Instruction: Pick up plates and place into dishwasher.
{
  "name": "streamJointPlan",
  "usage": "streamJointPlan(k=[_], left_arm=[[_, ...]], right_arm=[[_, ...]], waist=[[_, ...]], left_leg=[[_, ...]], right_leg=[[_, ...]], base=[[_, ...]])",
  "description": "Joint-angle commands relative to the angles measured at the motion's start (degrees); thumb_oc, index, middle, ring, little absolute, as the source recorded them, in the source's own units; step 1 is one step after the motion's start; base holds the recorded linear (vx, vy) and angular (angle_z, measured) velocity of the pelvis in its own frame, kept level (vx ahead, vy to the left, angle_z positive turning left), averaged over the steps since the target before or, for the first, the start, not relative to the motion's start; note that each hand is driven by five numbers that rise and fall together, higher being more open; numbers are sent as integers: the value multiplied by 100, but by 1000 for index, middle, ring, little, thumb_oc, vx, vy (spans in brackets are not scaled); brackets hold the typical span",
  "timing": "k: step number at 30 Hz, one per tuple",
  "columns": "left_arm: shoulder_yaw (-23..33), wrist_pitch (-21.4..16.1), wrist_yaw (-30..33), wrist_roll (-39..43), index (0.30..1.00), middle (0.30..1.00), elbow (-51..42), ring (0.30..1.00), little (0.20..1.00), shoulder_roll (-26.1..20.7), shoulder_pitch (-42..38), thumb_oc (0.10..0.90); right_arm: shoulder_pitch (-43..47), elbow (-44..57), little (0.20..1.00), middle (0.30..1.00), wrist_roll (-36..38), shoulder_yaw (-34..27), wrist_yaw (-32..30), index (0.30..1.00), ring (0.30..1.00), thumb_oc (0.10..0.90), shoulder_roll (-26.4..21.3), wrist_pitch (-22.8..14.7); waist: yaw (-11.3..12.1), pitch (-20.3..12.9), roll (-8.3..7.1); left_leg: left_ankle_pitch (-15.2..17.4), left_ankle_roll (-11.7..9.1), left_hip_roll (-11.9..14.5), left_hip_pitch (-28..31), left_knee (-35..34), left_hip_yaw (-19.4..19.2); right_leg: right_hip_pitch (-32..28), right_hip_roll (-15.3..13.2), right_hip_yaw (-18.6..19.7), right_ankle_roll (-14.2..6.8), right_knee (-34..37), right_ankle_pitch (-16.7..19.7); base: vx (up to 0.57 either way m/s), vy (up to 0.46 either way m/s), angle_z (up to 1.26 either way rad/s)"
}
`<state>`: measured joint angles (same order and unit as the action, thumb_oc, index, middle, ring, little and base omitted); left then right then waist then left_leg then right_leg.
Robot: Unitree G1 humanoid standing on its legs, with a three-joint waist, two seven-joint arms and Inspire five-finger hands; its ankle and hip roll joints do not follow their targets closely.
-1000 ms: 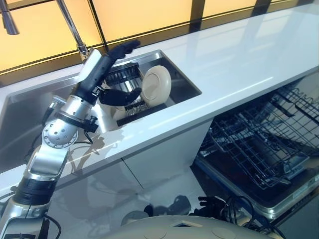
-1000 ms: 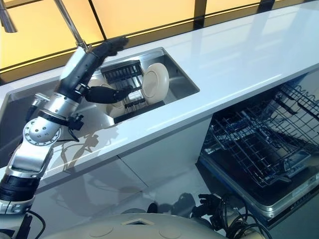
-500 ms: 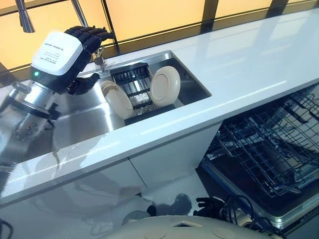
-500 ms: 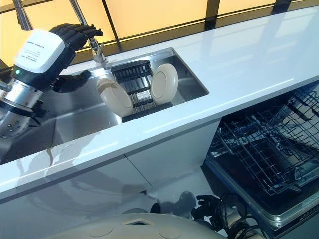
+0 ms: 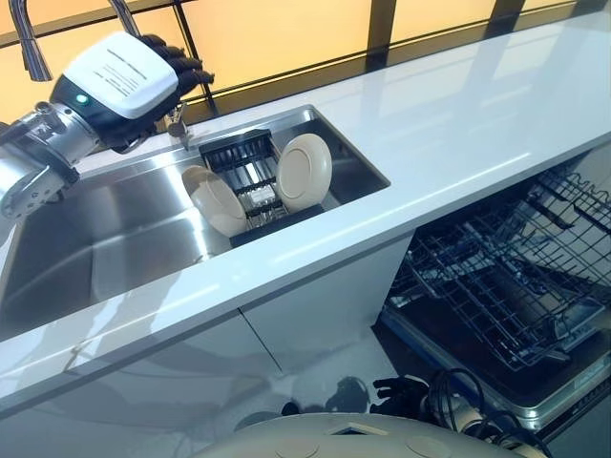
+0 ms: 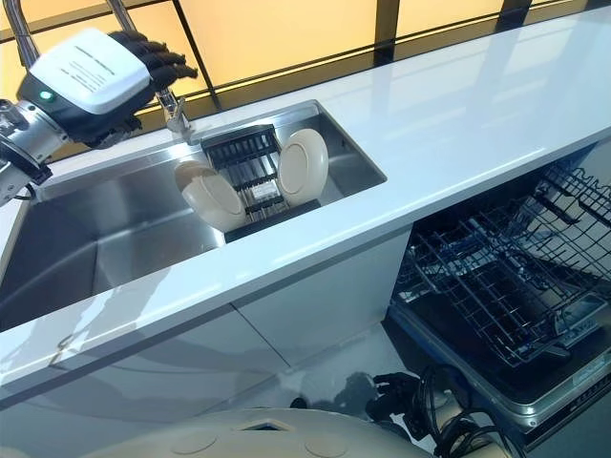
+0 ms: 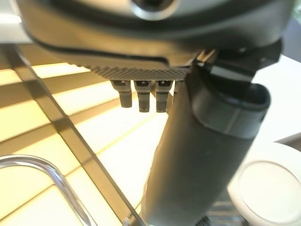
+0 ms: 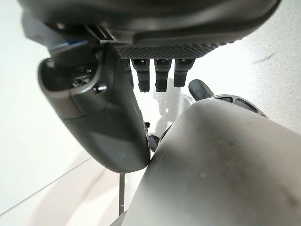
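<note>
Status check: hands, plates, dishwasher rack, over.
Left hand raised above the sink's back edge near the faucet, fingers mostly open, holding nothing. Right hand idle, fingers mostly open. Two plates in the sink rack. Dishwasher rack pulled out, unobstructed.

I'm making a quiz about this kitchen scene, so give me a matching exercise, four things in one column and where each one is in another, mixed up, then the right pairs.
1. left hand
2. plates
3. dishwasher rack
4. faucet

A. standing on edge in the sink's dish rack
B. pulled out below the counter
C. raised above the sink's far edge
D. behind the sink, by the window

Pairs: 1-C, 2-A, 3-B, 4-D
</note>
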<state>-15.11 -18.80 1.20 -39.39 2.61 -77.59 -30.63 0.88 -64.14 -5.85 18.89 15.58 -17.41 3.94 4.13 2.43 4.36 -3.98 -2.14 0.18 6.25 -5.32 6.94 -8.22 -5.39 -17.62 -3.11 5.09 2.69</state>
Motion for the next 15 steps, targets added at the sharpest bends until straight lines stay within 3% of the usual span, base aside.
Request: streamJointPlan(k=[1,7,15], left_arm=[[261,220,-197,92,900,900,527,900,900,-552,-1015,800],[22,187,-630,173,900,900,693,900,900,-420,-1043,800],[196,153,-1415,164,900,900,604,900,900,-192,-564,800]], right_arm=[[-89,24,900,900,-252,410,261,900,900,800,-354,-12],[-59,14,900,900,-252,413,269,900,900,800,-332,3],[-60,-11,900,900,-335,320,304,900,900,800,-393,8]], waist=[[-80,-109,-13],[-80,-106,-19],[-75,-55,-32]], left_leg=[[434,205,-397,4,32,-668],[449,214,-402,23,32,-686],[460,239,-411,39,32,-694]], right_leg=[[189,33,345,-316,-662,-502],[182,39,359,-324,-657,-512],[191,35,353,-333,-682,-523]], base=[[35,-7,-2],[0,0,0],[0,0,0]])
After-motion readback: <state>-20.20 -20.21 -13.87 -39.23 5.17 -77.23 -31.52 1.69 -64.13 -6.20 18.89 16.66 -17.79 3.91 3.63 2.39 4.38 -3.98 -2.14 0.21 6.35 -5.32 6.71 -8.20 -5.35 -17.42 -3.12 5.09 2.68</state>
